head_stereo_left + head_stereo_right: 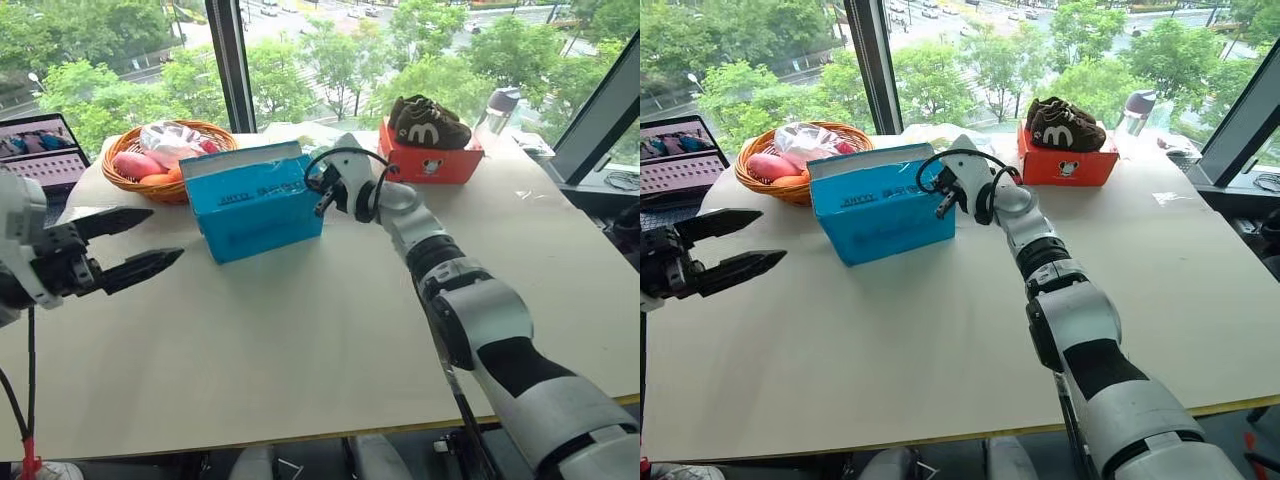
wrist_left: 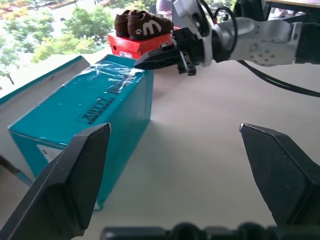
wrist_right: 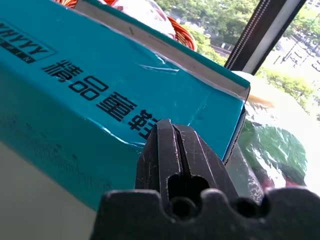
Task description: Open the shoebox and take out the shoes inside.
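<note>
You've got bright, even daylight coming in through the far windows (image 1: 330,50), with only soft shadows on the table (image 1: 300,340). Head views are sharp. Up close, the left gripper (image 2: 175,165) fingers look a bit soft, and the shoebox (image 3: 100,85) wrap shows mild glare.

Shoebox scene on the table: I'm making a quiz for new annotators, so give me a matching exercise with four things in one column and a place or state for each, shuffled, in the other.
Things:
1. shoebox
2. brown shoes
3. left gripper
4. right gripper

Places or states:
A. fingers spread wide, holding nothing
B. fingers pressed together at the blue box's upper corner
C. on top of the red-orange box
D. lid open, beside the wicker basket

Pairs: 1-D, 2-C, 3-A, 4-B
</note>
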